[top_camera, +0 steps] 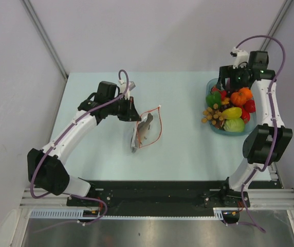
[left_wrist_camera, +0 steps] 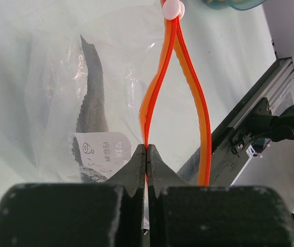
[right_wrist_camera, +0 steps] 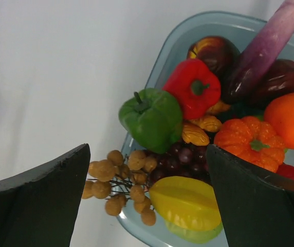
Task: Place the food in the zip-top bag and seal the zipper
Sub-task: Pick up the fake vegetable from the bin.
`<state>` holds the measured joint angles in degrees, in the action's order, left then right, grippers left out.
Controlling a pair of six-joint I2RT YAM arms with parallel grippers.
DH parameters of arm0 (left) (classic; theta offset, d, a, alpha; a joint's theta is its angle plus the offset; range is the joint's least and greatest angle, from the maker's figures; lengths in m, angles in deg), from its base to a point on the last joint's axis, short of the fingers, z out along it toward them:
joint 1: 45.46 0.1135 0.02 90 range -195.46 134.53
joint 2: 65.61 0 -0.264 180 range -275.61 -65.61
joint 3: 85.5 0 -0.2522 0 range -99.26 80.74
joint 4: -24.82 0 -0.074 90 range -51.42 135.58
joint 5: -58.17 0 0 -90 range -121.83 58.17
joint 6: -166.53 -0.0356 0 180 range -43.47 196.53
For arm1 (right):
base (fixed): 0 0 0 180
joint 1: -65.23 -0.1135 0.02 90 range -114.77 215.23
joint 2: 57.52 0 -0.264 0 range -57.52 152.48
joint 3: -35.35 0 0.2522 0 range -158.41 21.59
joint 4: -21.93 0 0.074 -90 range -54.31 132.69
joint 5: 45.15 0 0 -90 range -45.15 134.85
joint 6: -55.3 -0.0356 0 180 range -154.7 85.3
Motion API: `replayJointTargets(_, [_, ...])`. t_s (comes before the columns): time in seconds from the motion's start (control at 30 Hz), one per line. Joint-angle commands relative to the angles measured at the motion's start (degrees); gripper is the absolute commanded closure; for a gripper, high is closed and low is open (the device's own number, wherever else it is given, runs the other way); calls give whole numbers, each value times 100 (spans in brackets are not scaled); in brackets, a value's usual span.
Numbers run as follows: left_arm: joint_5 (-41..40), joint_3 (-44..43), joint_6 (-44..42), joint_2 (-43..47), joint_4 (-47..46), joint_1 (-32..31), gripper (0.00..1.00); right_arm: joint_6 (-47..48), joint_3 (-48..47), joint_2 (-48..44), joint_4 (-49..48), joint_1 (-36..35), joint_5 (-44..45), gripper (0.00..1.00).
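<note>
The left hand [left_wrist_camera: 146, 150] is pinched closed on one strip of the orange-red zipper [left_wrist_camera: 160, 77], whose two strips gape apart. The clear zip-top bag [top_camera: 146, 128] lies in the middle of the counter [top_camera: 183, 149], with a dark fish shape [left_wrist_camera: 90, 103] inside. At the far right, the right hand [right_wrist_camera: 147, 154] hovers wide open and empty over the food [top_camera: 232, 105] piled in a blue tray [right_wrist_camera: 160, 56].

A white label [left_wrist_camera: 103, 154] inside the zip-top bag [left_wrist_camera: 44, 92], just left of the left gripper [left_wrist_camera: 146, 152], bears a fish outline and unreadable characters.
</note>
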<state>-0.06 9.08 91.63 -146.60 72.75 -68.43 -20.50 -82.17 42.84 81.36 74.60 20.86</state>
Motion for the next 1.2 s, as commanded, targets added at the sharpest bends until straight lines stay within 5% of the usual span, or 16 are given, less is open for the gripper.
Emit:
replayJointTargets(0.0, [172, -103, 99, -39, -280, 46, 100, 1057, -83, 300, 206, -461, 850, 0])
replayJointTargets(0.67, [189, -217, 38, -242, -262, 108, 100, 1569, -117, 1583, -67, -1156, 1766, 2])
replayJointTargets(0.9, [224, -261, 73, -233, -280, 143, 100, 1420, -196, 1198, -111, -1104, 1722, 41])
replayJointTargets(1.17, [312, -243, 82, -250, -341, 178, 100, 1077, -592, 810, -208, -805, 1503, 55])
